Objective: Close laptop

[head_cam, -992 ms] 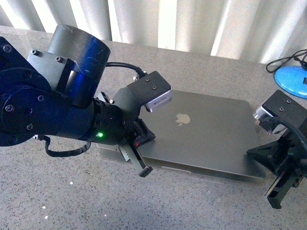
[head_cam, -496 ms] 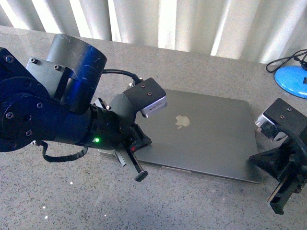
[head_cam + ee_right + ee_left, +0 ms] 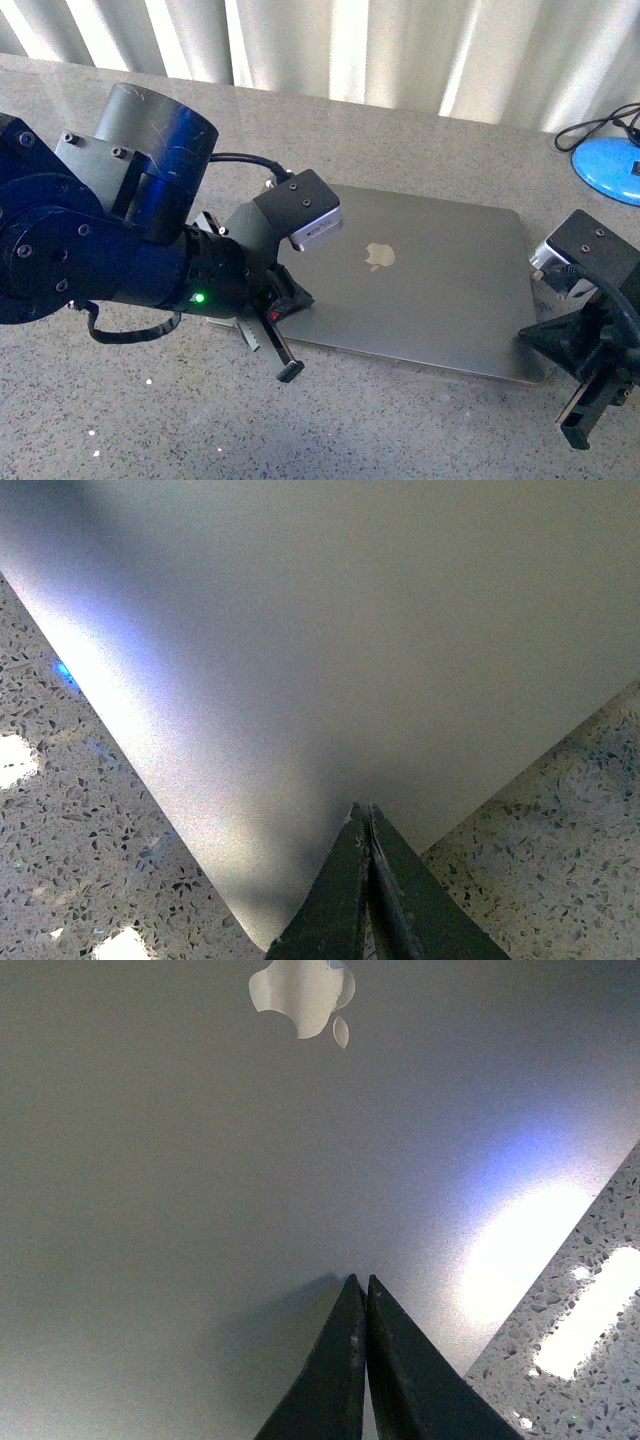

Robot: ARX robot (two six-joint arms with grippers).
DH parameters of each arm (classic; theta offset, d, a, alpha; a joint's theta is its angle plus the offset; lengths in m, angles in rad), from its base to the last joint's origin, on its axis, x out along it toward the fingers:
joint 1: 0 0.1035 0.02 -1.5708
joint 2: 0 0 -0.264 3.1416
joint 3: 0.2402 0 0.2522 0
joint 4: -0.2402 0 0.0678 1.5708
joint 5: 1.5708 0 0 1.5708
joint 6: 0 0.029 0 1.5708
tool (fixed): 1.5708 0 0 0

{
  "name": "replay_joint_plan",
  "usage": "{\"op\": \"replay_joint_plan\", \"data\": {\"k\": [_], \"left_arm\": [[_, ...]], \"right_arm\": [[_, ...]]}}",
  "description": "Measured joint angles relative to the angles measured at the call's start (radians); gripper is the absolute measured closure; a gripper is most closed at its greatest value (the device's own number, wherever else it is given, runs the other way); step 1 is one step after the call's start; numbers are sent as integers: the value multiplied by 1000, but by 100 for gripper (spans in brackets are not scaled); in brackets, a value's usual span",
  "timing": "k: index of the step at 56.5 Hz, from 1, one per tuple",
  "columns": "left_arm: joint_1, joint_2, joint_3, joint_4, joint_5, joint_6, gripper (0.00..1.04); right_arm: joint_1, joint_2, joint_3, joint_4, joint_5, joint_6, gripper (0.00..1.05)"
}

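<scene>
The laptop (image 3: 430, 285) lies on the stone table with its space-grey lid down flat and the pale apple logo (image 3: 379, 256) facing up. Its keyboard and screen are hidden under the lid. My left gripper (image 3: 289, 371) is shut and empty at the laptop's front left edge. In the left wrist view its tips (image 3: 361, 1282) are just above the lid (image 3: 200, 1180), below the logo (image 3: 300, 992). My right gripper (image 3: 573, 432) is shut and empty beside the front right corner. In the right wrist view its tips (image 3: 362, 810) are over that corner of the lid (image 3: 330, 630).
A blue round object (image 3: 610, 170) with a black cable (image 3: 598, 127) lies at the back right of the speckled table (image 3: 400, 430). Pale curtains (image 3: 350, 50) hang behind the table's far edge. My bulky left arm (image 3: 100, 250) covers the left side.
The lid has gone down from a slight gap over the base to lying flat. Both grippers have moved a little down and toward the front edge.
</scene>
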Motion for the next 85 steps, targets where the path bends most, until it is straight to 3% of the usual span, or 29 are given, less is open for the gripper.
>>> {"op": "replay_joint_plan", "data": {"k": [25, 42, 56, 61, 65, 68, 70, 85], "left_arm": [[12, 11, 4, 24, 7, -11, 101], [64, -42, -18, 211, -89, -128, 101], [185, -239, -96, 545, -332, -437, 101], [245, -346, -160, 635, -506, -602, 101], [306, -473, -240, 610, -729, -797, 101], [327, -532, -280, 597, -824, -877, 93], [340, -562, -293, 596, -855, -934, 84], [334, -573, -296, 593, -846, -1017, 38]], "right_arm": [[5, 6, 3, 2, 4, -4, 104], [6, -90, -6, -28, 2, 19, 104], [0, -341, -16, -42, 3, 135, 104], [-7, -453, -34, -49, 19, 221, 104], [-19, -568, -58, -48, 42, 323, 104], [-31, -639, -69, -70, 44, 381, 99], [-40, -715, -80, -106, 52, 444, 91], [-47, -793, -88, -121, 55, 538, 45]]}}
